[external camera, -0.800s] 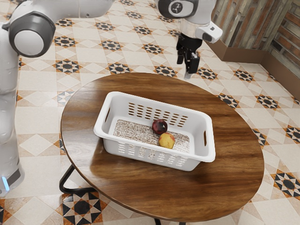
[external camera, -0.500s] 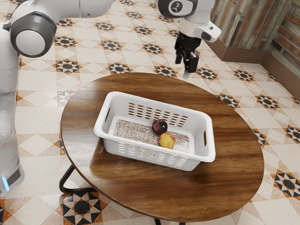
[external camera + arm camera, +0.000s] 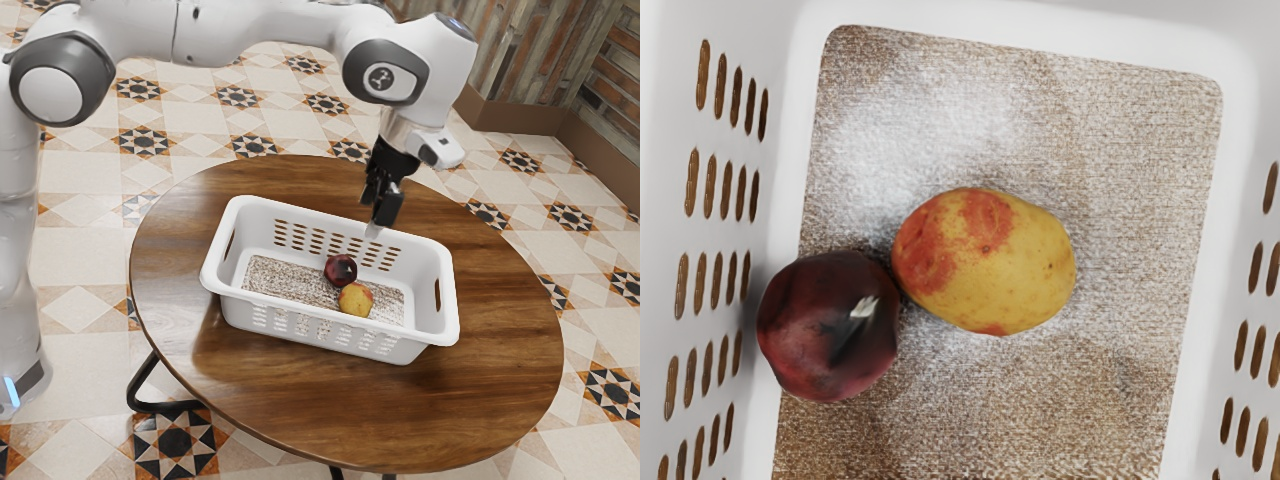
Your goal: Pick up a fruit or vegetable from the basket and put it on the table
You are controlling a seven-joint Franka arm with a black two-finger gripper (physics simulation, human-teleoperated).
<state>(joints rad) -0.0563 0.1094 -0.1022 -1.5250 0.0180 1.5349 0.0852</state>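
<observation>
Likely pick: yellow-red potato (image 3: 355,300), just below right of centre in the exterior frame, inside the basket (image 3: 212,280), touching the dark plum (image 3: 341,270). Should be firm, light, slightly slick; we'd pinch across its narrow width, clear of the plum. Our gripper (image 3: 375,210) is apart, empty, lower than before. Produce unmoved.

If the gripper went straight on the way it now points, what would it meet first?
Most likely the yellow-and-red fruit or vegetable in the basket; the gripper points down roughly toward it, though depth is unclear.
</observation>
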